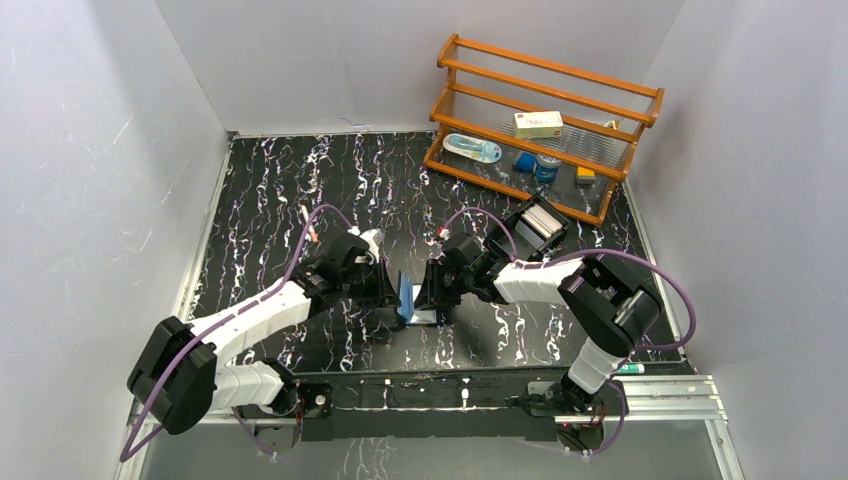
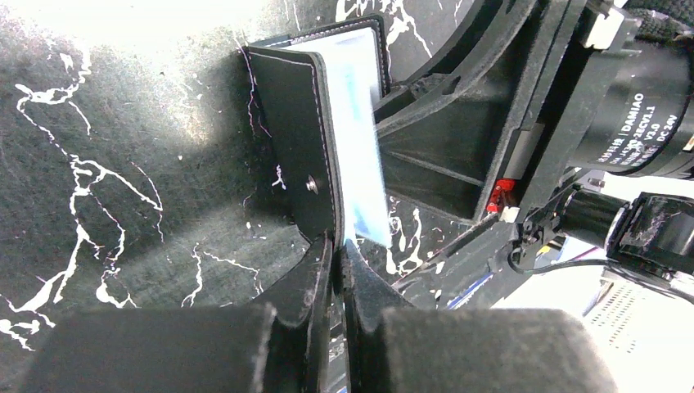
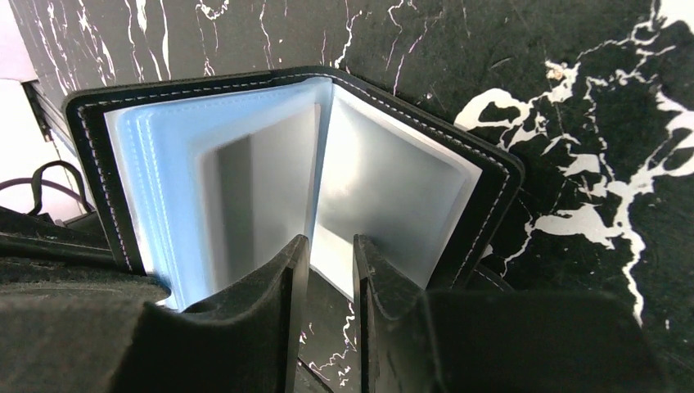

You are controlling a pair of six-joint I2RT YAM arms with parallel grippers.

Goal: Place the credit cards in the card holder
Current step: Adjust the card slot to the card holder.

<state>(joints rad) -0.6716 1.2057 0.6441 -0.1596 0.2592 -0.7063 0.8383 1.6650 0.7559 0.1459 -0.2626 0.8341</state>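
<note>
The card holder, a black wallet with silvery-blue pockets, stands open on edge between both grippers. My left gripper is shut on the lower edge of its black cover, below the snap button. In the top view the left gripper is on the wallet's left. My right gripper has its jaws a narrow gap apart, with nothing gripped, at the lower edge of the open pocket pages. It sits on the wallet's right. White credit cards lie in a black box; no tan ones show.
The black open-topped box stands behind the right arm. A wooden rack with small items stands at the back right. White walls close in the black marbled table on three sides. A metal rail runs along the near edge.
</note>
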